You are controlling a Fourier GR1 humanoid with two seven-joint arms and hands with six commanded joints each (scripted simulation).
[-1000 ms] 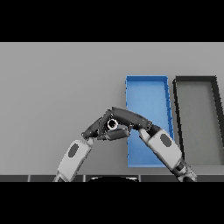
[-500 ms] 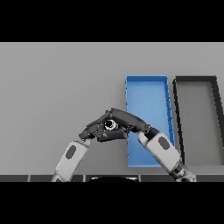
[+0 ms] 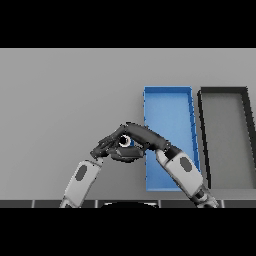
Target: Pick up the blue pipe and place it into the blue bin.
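Note:
The blue pipe (image 3: 126, 141) shows end-on as a small white ring, just left of the blue bin (image 3: 170, 112). My right hand (image 3: 142, 135) reaches in from the lower right, with its fingers arched over the pipe and its thumb curled beneath it. My left hand (image 3: 103, 146) comes from the lower left, its straight fingers resting against the pipe's left side. Both hands hide most of the pipe's body. Whether the pipe is off the table I cannot tell.
A black bin (image 3: 223, 91) stands right of the blue bin, parallel to it. The right forearm (image 3: 181, 170) lies across the blue bin's near end. Grey table stretches to the left and behind.
The joined hands and the pipe have drifted a little to the left, away from the blue bin's edge. The grip looks unchanged.

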